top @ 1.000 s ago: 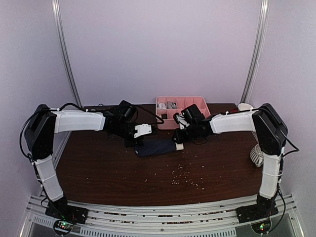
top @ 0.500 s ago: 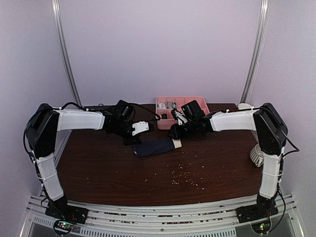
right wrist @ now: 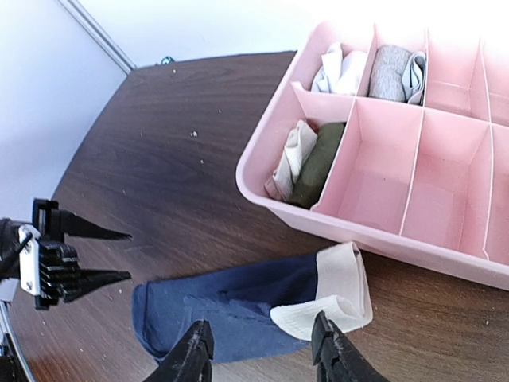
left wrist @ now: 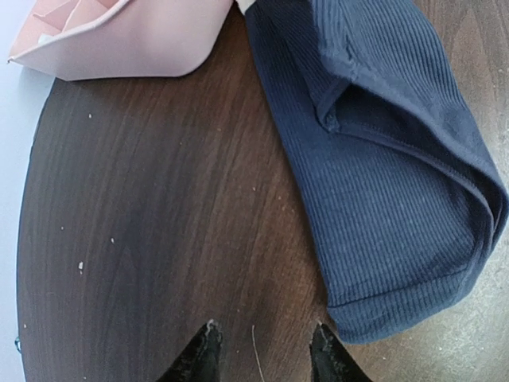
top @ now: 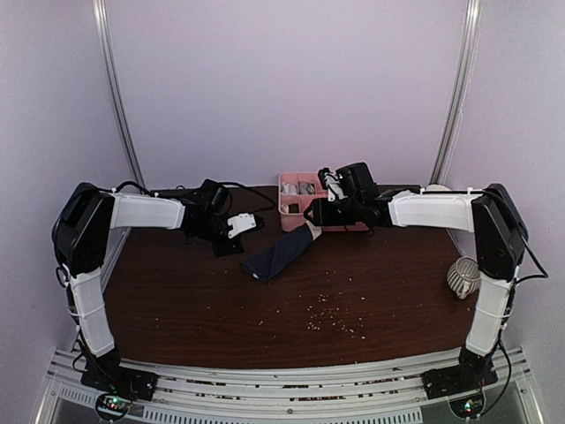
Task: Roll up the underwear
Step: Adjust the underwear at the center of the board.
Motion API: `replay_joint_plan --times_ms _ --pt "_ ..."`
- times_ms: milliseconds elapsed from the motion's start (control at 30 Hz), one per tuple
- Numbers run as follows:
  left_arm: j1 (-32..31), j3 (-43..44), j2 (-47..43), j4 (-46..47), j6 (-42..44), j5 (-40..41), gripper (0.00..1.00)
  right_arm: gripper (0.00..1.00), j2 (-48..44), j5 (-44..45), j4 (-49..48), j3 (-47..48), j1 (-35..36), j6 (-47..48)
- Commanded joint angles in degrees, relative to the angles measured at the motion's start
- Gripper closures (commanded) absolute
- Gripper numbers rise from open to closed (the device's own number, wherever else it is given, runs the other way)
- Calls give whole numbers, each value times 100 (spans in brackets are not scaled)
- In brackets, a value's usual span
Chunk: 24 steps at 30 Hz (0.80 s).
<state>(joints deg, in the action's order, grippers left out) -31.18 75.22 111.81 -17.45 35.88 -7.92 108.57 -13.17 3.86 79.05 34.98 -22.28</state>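
Spreading across the whole scene is a dark brown wooden surface (top: 388, 300), with two white-and-black robot arms reaching over it toward the middle from either side, the left arm (top: 146, 212) and the right arm (top: 433, 210). A pink compartment tray (right wrist: 378, 179) sits at the far edge of the surface, near the back wall. Just in front of the tray lie the navy boxer briefs (right wrist: 231, 306), folded into a long narrow bundle that runs diagonally, its cream-white waistband (right wrist: 330, 290) at the end nearest the tray, just beside the tray's front wall. The left claw (left wrist: 266, 354) is low over bare wood close to the bundle's far end, fingers spread apart with nothing between them. The right claw (right wrist: 262, 350) is above the waistband end, its fingers also spread wide; whether they touch the cloth cannot be told. Small rolls of cloth fill some tray compartments: a white and an olive roll (right wrist: 306, 163) together, a white roll (right wrist: 338, 68), and a grey roll (right wrist: 394, 72). Pale crumbs (top: 331, 314) dot the near side of the surface.
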Motion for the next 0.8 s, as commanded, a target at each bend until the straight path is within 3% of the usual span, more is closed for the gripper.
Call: replay_joint_plan --times_ms 0,333,767 --pt "-24 -50 30 346 -31 -50 59 55 159 91 -440 5 -27 -220" --pt "-78 401 -198 -110 249 -1144 54 53 970 13 -415 299 -27 -276" --pt "-659 1102 666 1 -14 -1145 53 51 1569 178 -417 829 -27 -161"
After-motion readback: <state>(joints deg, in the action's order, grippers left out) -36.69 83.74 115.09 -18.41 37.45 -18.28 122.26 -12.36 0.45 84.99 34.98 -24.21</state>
